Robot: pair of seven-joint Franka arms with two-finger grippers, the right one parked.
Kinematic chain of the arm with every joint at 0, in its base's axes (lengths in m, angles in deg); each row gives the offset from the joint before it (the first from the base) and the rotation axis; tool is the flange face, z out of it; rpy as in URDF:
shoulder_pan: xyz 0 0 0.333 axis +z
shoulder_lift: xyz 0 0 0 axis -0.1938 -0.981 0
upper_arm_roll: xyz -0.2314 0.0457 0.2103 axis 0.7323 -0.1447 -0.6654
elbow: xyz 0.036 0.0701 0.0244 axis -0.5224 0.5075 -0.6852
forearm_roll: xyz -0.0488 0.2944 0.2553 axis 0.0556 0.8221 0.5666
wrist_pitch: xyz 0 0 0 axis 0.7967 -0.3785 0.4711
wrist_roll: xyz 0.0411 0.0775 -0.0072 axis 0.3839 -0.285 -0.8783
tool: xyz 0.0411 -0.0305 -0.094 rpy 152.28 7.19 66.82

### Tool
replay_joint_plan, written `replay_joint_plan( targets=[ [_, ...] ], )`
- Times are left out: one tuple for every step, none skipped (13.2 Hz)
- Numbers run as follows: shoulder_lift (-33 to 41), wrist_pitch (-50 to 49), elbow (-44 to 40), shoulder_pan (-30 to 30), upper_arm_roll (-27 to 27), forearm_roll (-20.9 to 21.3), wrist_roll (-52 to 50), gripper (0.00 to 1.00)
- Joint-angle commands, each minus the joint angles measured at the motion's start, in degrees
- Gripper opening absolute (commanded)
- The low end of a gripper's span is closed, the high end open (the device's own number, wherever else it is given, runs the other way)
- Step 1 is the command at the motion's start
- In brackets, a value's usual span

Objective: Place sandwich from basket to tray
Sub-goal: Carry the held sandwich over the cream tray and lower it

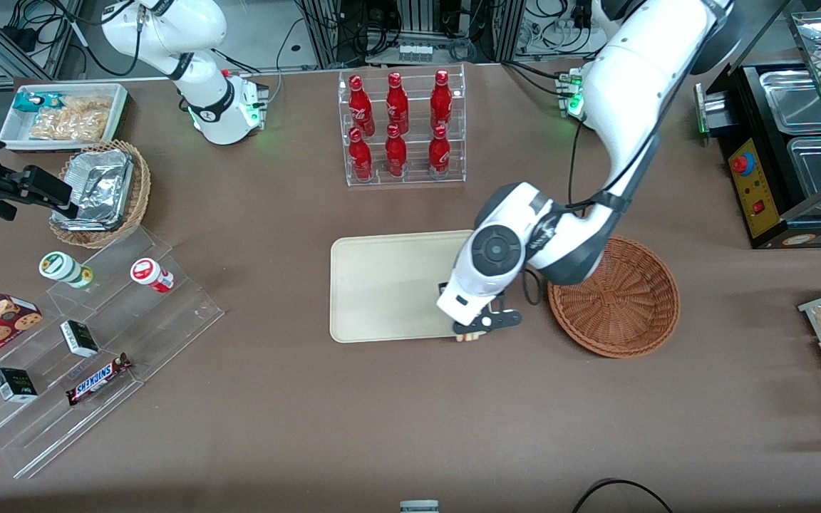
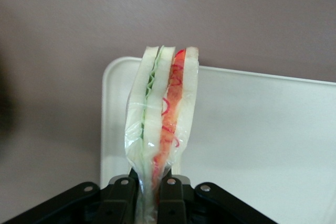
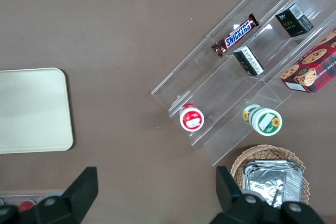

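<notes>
Claw of the left arm is pinching the sandwich, a thin wedge of pale bread with green and red layers in clear wrap, held over the near corner of the smooth cream tray. Beside it the round woven basket sits on the brown surface.
</notes>
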Motion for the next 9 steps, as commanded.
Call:
replay_joint_plan(
  targets=[
    [-4.03, -1.17, -6.49, -3.69, -0.02, 1.12, -5.10, 0.01],
    [-5.00, -1.17, -7.81, -5.27, -0.11, 1.12, -5.28, 0.01],
    [-6.05, -1.17, -8.70, -6.68, -0.11, 1.21, -5.46, 0.01],
    [-7.45, -1.08, -9.92, -8.17, -0.20, 1.21, -6.33, 0.01],
    [-8.95, -0.56, -11.07, -9.32, -0.20, 1.21, -6.95, 0.01],
    [-9.75, 0.92, -11.34, -10.28, -0.37, 1.30, -7.22, 0.01],
    [-10.10, 1.90, -11.34, -11.08, -0.72, 2.00, -7.22, 0.01],
    [-10.71, 1.91, -11.34, -11.43, -0.73, 2.70, -7.39, 0.01],
    [-10.72, 1.82, -11.08, -11.44, -0.64, 2.79, -7.74, 0.02]
  ],
)
